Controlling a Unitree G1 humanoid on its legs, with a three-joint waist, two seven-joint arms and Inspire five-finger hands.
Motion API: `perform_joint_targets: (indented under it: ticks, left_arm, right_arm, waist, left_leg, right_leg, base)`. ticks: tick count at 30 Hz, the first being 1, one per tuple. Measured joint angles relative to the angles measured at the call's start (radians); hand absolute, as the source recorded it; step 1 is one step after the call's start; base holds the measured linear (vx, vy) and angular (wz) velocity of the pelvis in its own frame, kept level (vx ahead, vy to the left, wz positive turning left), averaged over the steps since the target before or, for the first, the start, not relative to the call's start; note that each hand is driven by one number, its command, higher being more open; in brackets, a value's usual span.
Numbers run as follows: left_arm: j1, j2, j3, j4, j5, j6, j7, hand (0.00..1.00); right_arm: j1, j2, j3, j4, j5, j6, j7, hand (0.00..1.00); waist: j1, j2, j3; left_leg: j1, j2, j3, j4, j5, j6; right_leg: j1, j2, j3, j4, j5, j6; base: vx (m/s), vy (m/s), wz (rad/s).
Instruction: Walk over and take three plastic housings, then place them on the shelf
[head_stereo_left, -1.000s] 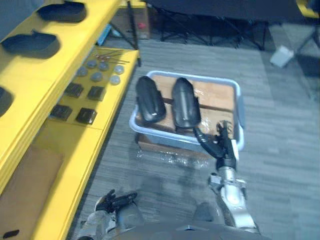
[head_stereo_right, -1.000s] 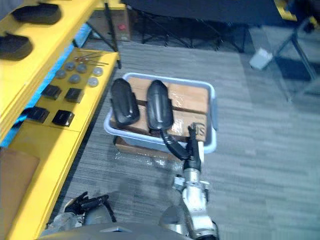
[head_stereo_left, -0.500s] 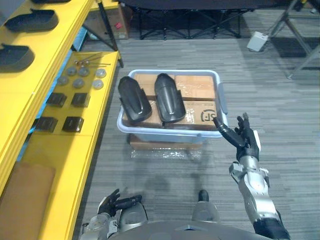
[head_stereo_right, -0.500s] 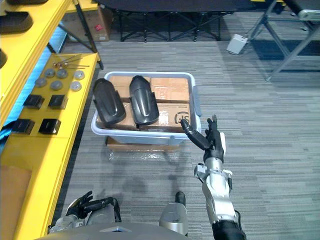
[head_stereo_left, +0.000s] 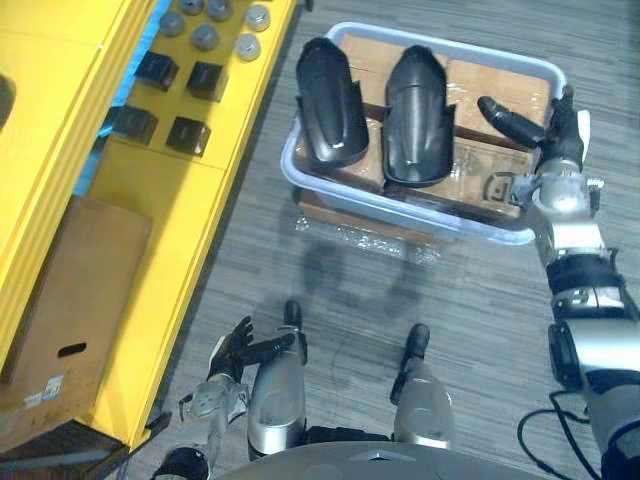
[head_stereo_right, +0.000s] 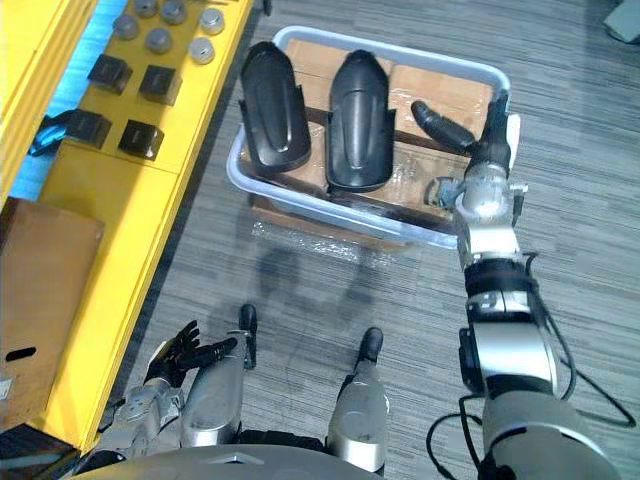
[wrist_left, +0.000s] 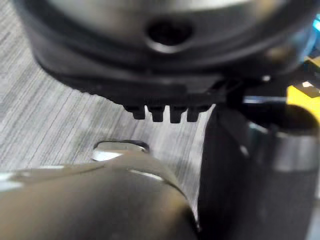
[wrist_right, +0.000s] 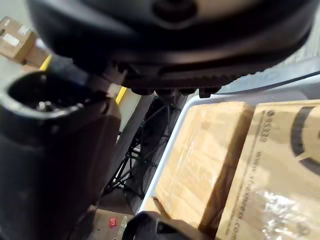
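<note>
- Plastic housings (head_stereo_left: 332, 100): two lie side by side in the bin (head_stereo_left: 380, 208).
- Right robot hand (head_stereo_left: 553, 140) spread open, empty, over the bin's end; left robot hand (head_stereo_left: 240, 350) relaxed, empty.
- Risk: the smooth curved shell may slip from a shallow grasp.

Two black housings (head_stereo_left: 330, 105) lie side by side across the left half of the bin (head_stereo_left: 300, 180). Its right half is open from above over flat cartons (head_stereo_left: 475, 82), beside the right hand (head_stereo_left: 556, 138) at the right rim. On the shelf (head_stereo_left: 170, 215), black blocks (head_stereo_left: 190, 133) and grey discs (head_stereo_left: 205, 38) crowd the far end and a cardboard box (head_stereo_left: 75, 280) the near end, with bare yellow between.
</note>
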Motion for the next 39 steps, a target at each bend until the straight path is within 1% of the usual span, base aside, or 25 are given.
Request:
perform_joint_targets:
  ticks: [3, 4, 5, 6, 7, 8, 9, 11, 14, 15, 16, 17, 20, 22, 24, 25, 26, 30, 33, 35, 36, 38, 39]
  left_arm:
    - [-0.004, -0.008, 0.0, 0.001, -0.003, -0.012, 0.0, 1.0]
    - [-0.016, -0.013, -0.003, 0.006, -0.005, -0.011, 0.0, 1.0]
    - [-0.019, -0.016, -0.004, 0.008, -0.006, -0.011, -0.002, 1.0]
    - [-0.023, -0.021, -0.005, 0.008, -0.025, -0.012, -0.005, 1.0]
    - [-0.023, -0.023, -0.006, 0.008, -0.028, -0.012, -0.007, 1.0]
    - [-0.027, -0.028, -0.008, 0.009, -0.031, -0.016, -0.009, 1.0]
    - [-0.027, -0.03, -0.008, 0.008, -0.032, -0.018, -0.01, 1.0]
    - [-0.027, -0.03, -0.009, 0.009, -0.042, -0.019, -0.011, 1.0]
    - [-0.028, -0.03, -0.016, 0.009, -0.06, -0.019, -0.011, 1.0]
    - [-0.035, -0.031, -0.024, 0.011, -0.071, -0.019, -0.013, 1.0]
    - [-0.04, -0.034, -0.026, 0.013, -0.072, -0.019, -0.014, 1.0]
    - [-0.042, -0.037, -0.027, 0.013, -0.073, -0.02, -0.014, 1.0]
    - [-0.053, -0.039, -0.04, 0.024, -0.111, -0.02, -0.019, 1.0]
    - [-0.057, -0.039, -0.046, 0.025, -0.112, -0.019, -0.019, 1.0]
    - [-0.061, -0.039, -0.053, 0.025, -0.115, -0.019, -0.019, 1.0]
    - [-0.063, -0.038, -0.057, 0.025, -0.118, -0.019, -0.019, 1.0]
    - [-0.063, -0.036, -0.059, 0.025, -0.122, -0.019, -0.019, 1.0]
    - [-0.064, -0.033, -0.071, 0.027, -0.148, -0.017, -0.019, 1.0]
    - [-0.069, -0.033, -0.079, 0.028, -0.149, -0.018, -0.018, 1.0]
    - [-0.069, -0.033, -0.084, 0.028, -0.15, -0.02, -0.015, 1.0]
    - [-0.069, -0.03, -0.094, 0.031, -0.15, -0.034, -0.008, 1.0]
    - [-0.069, -0.028, -0.104, 0.031, -0.151, -0.041, 0.003, 1.0]
    - [-0.069, -0.027, -0.108, 0.031, -0.152, -0.045, 0.008, 1.0]
  right_arm:
    - [-0.054, -0.005, 0.038, 0.05, -0.004, 0.037, 0.005, 1.0]
    - [-0.065, -0.022, 0.056, 0.071, -0.005, 0.05, 0.008, 1.0]
    - [-0.074, -0.028, 0.066, 0.083, -0.011, 0.059, 0.012, 1.0]
    - [-0.098, -0.047, 0.088, 0.111, -0.053, 0.082, 0.036, 1.0]
    - [-0.104, -0.054, 0.098, 0.119, -0.075, 0.092, 0.046, 1.0]
    - [-0.111, -0.074, 0.118, 0.129, -0.084, 0.109, 0.056, 1.0]
    - [-0.119, -0.08, 0.126, 0.137, -0.09, 0.12, 0.066, 1.0]
    - [-0.145, -0.086, 0.155, 0.171, -0.145, 0.171, 0.101, 1.0]
    - [-0.17, -0.101, 0.185, 0.214, -0.204, 0.213, 0.136, 1.0]
    - [-0.176, -0.124, 0.198, 0.223, -0.239, 0.233, 0.158, 1.0]
    - [-0.177, -0.137, 0.204, 0.228, -0.241, 0.24, 0.163, 1.0]
    - [-0.184, -0.147, 0.214, 0.238, -0.266, 0.252, 0.177, 0.0]
    - [-0.227, -0.154, 0.252, 0.284, -0.363, 0.278, 0.221, 0.0]
    - [-0.236, -0.156, 0.265, 0.307, -0.426, 0.296, 0.233, 0.0]
    - [-0.246, -0.181, 0.276, 0.316, -0.487, 0.309, 0.244, 0.0]
    - [-0.253, -0.199, 0.282, 0.322, -0.519, 0.315, 0.266, 0.0]
    - [-0.253, -0.206, 0.283, 0.324, -0.538, 0.315, 0.285, 0.0]
    - [-0.249, -0.206, 0.288, 0.343, -0.592, 0.313, 0.285, 0.0]
    - [-0.229, -0.203, 0.291, 0.361, -0.634, 0.301, 0.259, 0.0]
    - [-0.208, -0.192, 0.29, 0.359, -0.67, 0.28, 0.221, 0.0]
    - [-0.203, -0.178, 0.288, 0.359, -0.667, 0.277, 0.194, 0.0]
    - [-0.189, -0.139, 0.284, 0.361, -0.666, 0.273, 0.175, 0.0]
    - [-0.175, -0.118, 0.267, 0.362, -0.664, 0.273, 0.147, 0.0]
  waist:
    - [0.02, 0.009, 0.005]
    - [0.033, 0.018, 0.01]
    - [0.038, 0.022, 0.012]
    - [0.042, 0.033, 0.018]
    - [0.046, 0.036, 0.021]
    - [0.057, 0.044, 0.025]
    - [0.058, 0.047, 0.026]
    - [0.06, 0.048, 0.026]
    - [0.073, 0.05, 0.026]
    - [0.081, 0.06, 0.03]
    - [0.085, 0.065, 0.032]
    - [0.088, 0.071, 0.034]
    - [0.098, 0.083, 0.036]
    - [0.104, 0.086, 0.037]
    - [0.112, 0.089, 0.038]
    - [0.115, 0.09, 0.038]
    - [0.115, 0.09, 0.038]
    - [0.122, 0.091, 0.038]
    - [0.134, 0.093, 0.037]
    - [0.136, 0.094, 0.037]
    - [0.137, 0.095, 0.036]
    - [0.136, 0.095, 0.036]
    - [0.136, 0.096, 0.035]
  left_leg:
    - [-0.004, -0.004, -0.022, 0.0, 0.0, 0.0]
    - [-0.005, -0.005, -0.028, 0.002, 0.0, 0.0]
    - [-0.009, -0.006, -0.032, 0.004, -0.001, 0.0]
    - [-0.023, -0.007, -0.044, 0.013, -0.002, 0.0]
    - [-0.027, -0.007, -0.046, 0.014, -0.001, 0.0]
    - [-0.033, -0.007, -0.049, 0.022, -0.001, 0.001]
    - [-0.037, -0.007, -0.051, 0.025, -0.001, 0.001]
    - [-0.04, -0.007, -0.058, 0.03, -0.001, 0.001]
    - [-0.046, -0.008, -0.063, 0.031, 0.001, 0.002]
    - [-0.054, -0.008, -0.069, 0.03, 0.005, 0.002]
    - [-0.055, -0.008, -0.071, 0.029, 0.008, 0.002]
    - [-0.059, -0.008, -0.074, 0.027, 0.011, 0.002]
    - [-0.074, -0.009, -0.075, 0.019, 0.021, 0.001]
    - [-0.074, -0.011, -0.079, 0.009, 0.028, 0.001]
    - [-0.075, -0.013, -0.088, 0.008, 0.03, 0.0]
    - [-0.077, -0.015, -0.096, 0.007, 0.033, -0.001]
    - [-0.078, -0.018, -0.102, 0.003, 0.036, 0.0]
    - [-0.078, -0.024, -0.113, -0.018, 0.05, -0.004]
    - [-0.076, -0.023, -0.119, -0.03, 0.057, -0.006]
    - [-0.07, -0.024, -0.121, -0.045, 0.063, -0.006]
    - [-0.069, -0.025, -0.121, -0.051, 0.066, -0.006]
    - [-0.066, -0.024, -0.121, -0.061, 0.07, -0.006]
    - [-0.066, -0.024, -0.121, -0.061, 0.07, -0.006]
  right_leg:
    - [0.0, -0.001, -0.026, 0.01, 0.0, 0.0]
    - [0.002, -0.001, -0.035, 0.013, 0.0, 0.0]
    - [0.002, -0.001, -0.041, 0.014, 0.0, 0.0]
    - [-0.001, -0.001, -0.054, 0.018, -0.001, 0.0]
    - [-0.004, -0.001, -0.055, 0.021, -0.001, 0.0]
    - [-0.01, -0.001, -0.057, 0.03, -0.003, -0.002]
    - [-0.011, -0.001, -0.061, 0.033, -0.004, -0.003]
    - [-0.016, -0.003, -0.066, 0.048, -0.012, -0.004]
    - [-0.029, -0.008, -0.078, 0.071, -0.03, -0.002]
    - [-0.038, -0.009, -0.082, 0.085, -0.037, -0.004]
    - [-0.039, -0.009, -0.085, 0.087, -0.037, -0.004]
    - [-0.044, -0.01, -0.087, 0.09, -0.039, -0.005]
    - [-0.068, -0.013, -0.09, 0.103, -0.041, -0.006]
    - [-0.072, -0.016, -0.098, 0.113, -0.045, -0.007]
    - [-0.07, -0.017, -0.107, 0.121, -0.054, -0.006]
    - [-0.071, -0.019, -0.113, 0.132, -0.063, -0.008]
    - [-0.07, -0.02, -0.123, 0.141, -0.07, -0.009]
    - [-0.073, -0.026, -0.139, 0.155, -0.088, -0.009]
    - [-0.074, -0.027, -0.149, 0.16, -0.095, -0.012]
    - [-0.077, -0.03, -0.154, 0.169, -0.097, -0.014]
    - [-0.077, -0.031, -0.157, 0.17, -0.101, -0.014]
    - [-0.079, -0.032, -0.158, 0.171, -0.102, -0.016]
    - [-0.081, -0.033, -0.158, 0.174, -0.104, -0.017]
  base:
    - [0.0, 0.009, 0.11]
    - [-0.02, 0.017, 0.11]
    - [-0.04, 0.019, 0.17]
    - [-0.05, 0.018, 0.14]
    - [-0.06, 0.025, 0.13]
    - [-0.05, 0.021, 0.05]
    - [-0.04, 0.018, 0.04]
    - [-0.04, 0.009, 0.04]
    - [-0.03, -0.005, 0.05]
    - [-0.03, -0.013, 0.09]
    - [-0.03, -0.015, 0.1]
    - [-0.02, -0.01, 0.07]
    - [-0.01, -0.003, 0.01]
    - [0.0, -0.013, 0.07]
    - [-0.01, -0.021, 0.15]
    - [-0.02, -0.022, 0.23]
    - [-0.01, -0.02, 0.23]
    - [-0.01, -0.027, 0.14]
    - [0.0, -0.027, 0.06]
    - [0.01, -0.028, 0.05]
    - [0.0, 0.0, 0.0]
    - [0.0, 0.0, 0.0]
    - [0.0, 0.0, 0.0]
